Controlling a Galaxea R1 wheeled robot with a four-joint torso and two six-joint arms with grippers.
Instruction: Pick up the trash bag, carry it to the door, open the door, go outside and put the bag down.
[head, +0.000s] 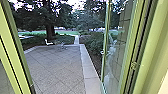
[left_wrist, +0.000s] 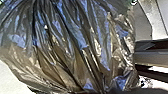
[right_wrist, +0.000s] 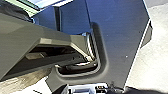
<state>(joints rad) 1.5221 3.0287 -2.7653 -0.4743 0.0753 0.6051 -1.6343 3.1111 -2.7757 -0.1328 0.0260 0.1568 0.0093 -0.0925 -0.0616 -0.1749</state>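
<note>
Ahead — paved yard (head: 56, 67) beyond the green frame (head: 13, 47), tree (head: 50, 28) past its far edge | glass door (head: 106, 37) stood open on the robot's right | trash bag (left_wrist: 75, 50) bulged, dark and creased, before the left wrist camera | left gripper, right gripper — spread or closed, could not be told

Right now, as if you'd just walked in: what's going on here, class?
A robot is at an open glass door, facing a paved yard with trees beyond. The left wrist view shows the trash bag up close, its folds drawn together toward one end, so the left arm is probably carrying it. The way out looks open, and the bag does not appear to have been put down yet.
</note>
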